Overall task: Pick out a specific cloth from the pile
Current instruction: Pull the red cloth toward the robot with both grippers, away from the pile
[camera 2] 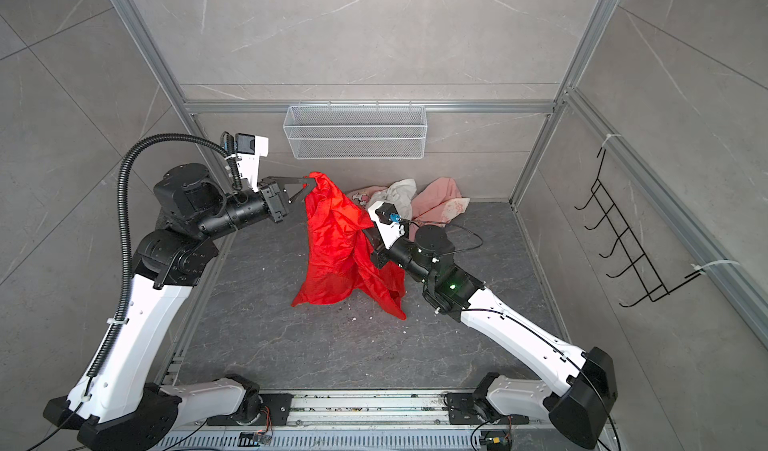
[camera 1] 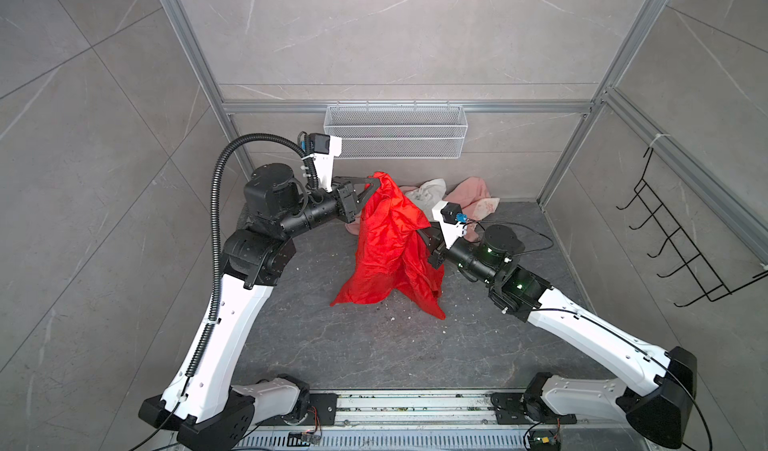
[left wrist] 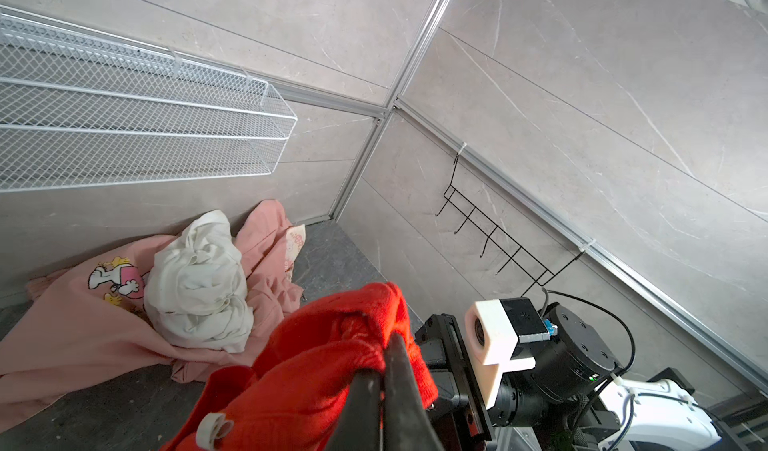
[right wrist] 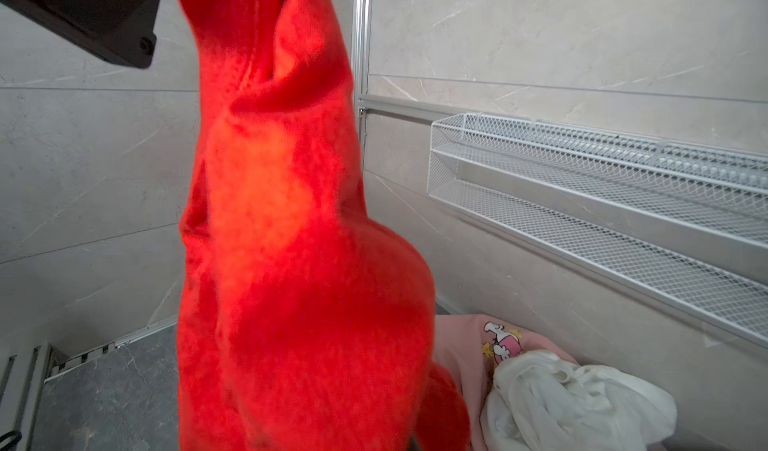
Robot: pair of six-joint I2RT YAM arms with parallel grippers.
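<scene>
Left gripper (camera 1: 372, 179) is pinching cloth (camera 1: 386, 258) by its top edge, jaws together on fabric. Cloth is hanging straight below it, long axis vertical, hem reaching floor (camera 1: 374, 353). Right gripper (camera 1: 428, 238), closed, is apparently nipping a mid fold, tips buried. Pile (camera 1: 471, 195) is lying beyond both.

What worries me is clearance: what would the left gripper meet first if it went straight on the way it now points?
The red cloth, pinched in the left gripper. Past that, it would probably pass above the white cloth toward the side wall, though height is hard to judge.
</scene>
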